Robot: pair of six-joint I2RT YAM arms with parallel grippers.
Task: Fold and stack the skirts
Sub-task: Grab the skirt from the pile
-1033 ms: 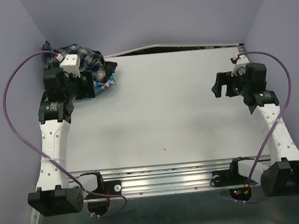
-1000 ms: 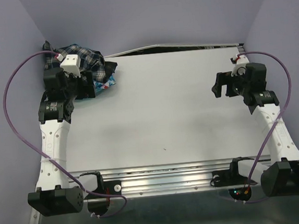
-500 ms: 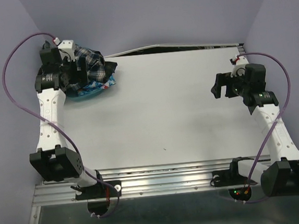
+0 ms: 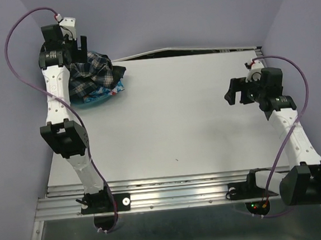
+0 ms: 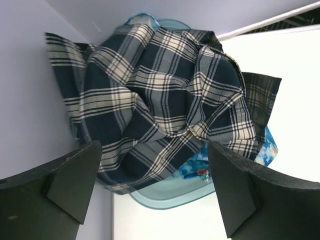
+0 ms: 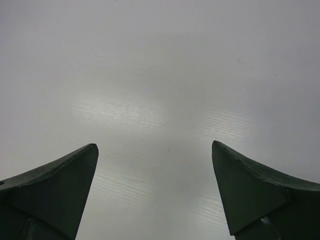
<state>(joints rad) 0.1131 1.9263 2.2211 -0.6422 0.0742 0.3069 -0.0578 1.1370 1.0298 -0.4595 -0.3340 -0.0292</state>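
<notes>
1. I am holding my left pincer (image 4: 78,45) wide apart and gripping nothing, hovering over the far-left corner.
2. Below it the plaid skirt (image 5: 160,100) is lying crumpled on top of the flowered skirt (image 5: 265,150), both heaped in the teal bin (image 5: 165,192). Nothing is folded or stacked yet, so I am judging the whole job to be ahead.
3. The plaid heap is showing no clear long axis; one corner is poking right toward the bare surface (image 4: 178,124).
4. My right pincer (image 4: 230,95) is hanging apart and empty over the surface.
</notes>
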